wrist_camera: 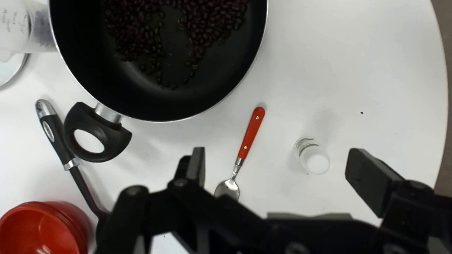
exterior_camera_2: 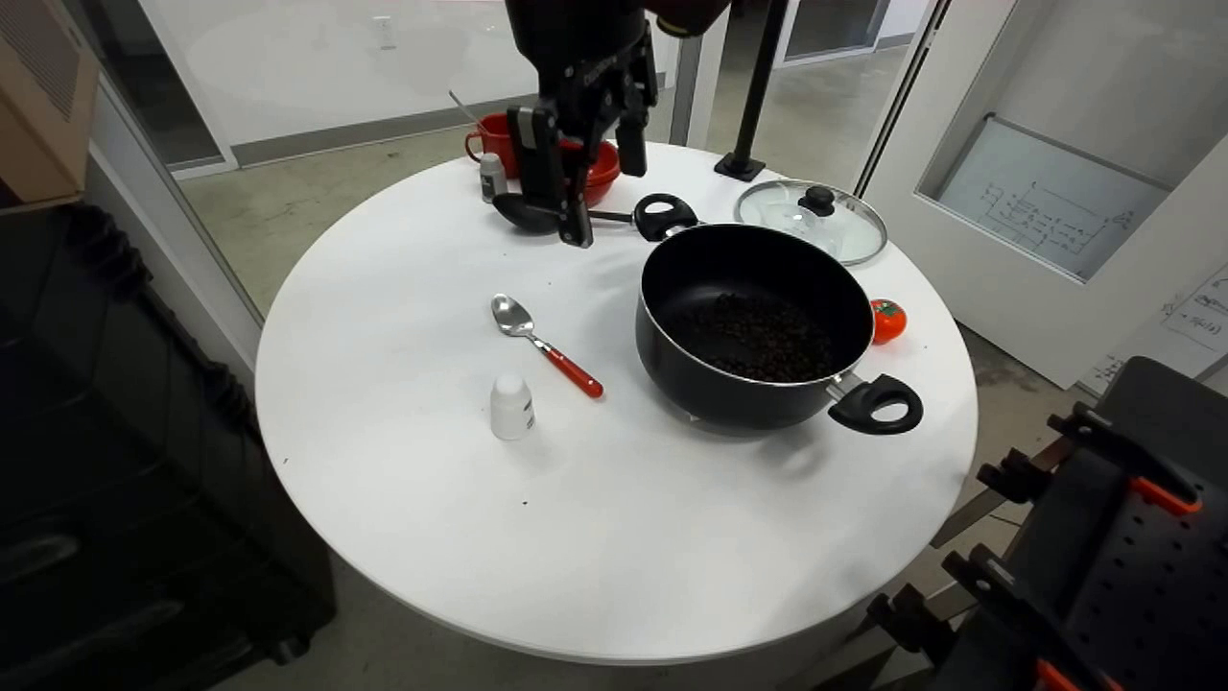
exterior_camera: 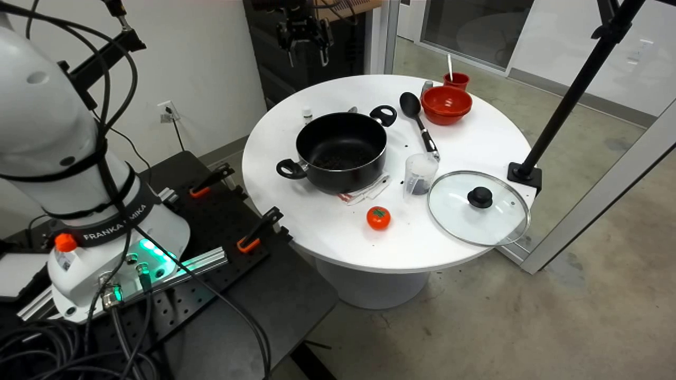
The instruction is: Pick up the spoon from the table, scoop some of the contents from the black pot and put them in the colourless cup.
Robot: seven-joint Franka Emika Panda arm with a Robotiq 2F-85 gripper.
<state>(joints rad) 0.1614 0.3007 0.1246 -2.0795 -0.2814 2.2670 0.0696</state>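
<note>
The spoon (exterior_camera: 420, 121), with a black head and dark handle, lies on the white table (exterior_camera: 327, 232) between the black pot (exterior_camera: 343, 182) and red bowls. In the wrist view its handle (wrist_camera: 56, 137) passes beside a pot handle, and its head is partly hidden behind my gripper. Dark beans (wrist_camera: 208, 28) cover part of the pot's floor. Close to the pot stands the colourless cup (exterior_camera: 422, 169), something dark near its bottom. My gripper (wrist_camera: 279, 160) hangs above the table, open, its fingers wide apart with nothing between them. Both exterior views show it raised, apart from everything.
A small red-handled metal spoon (exterior_camera_2: 547, 347) and a white bottle (exterior_camera_2: 511, 408) lie below my gripper. Around the pot are a glass lid (exterior_camera: 479, 208), a tomato (exterior_camera: 378, 217), red bowls (exterior_camera: 446, 105) and a red mug (exterior_camera: 457, 80). A black pole (exterior_camera: 570, 100) rises at the table edge.
</note>
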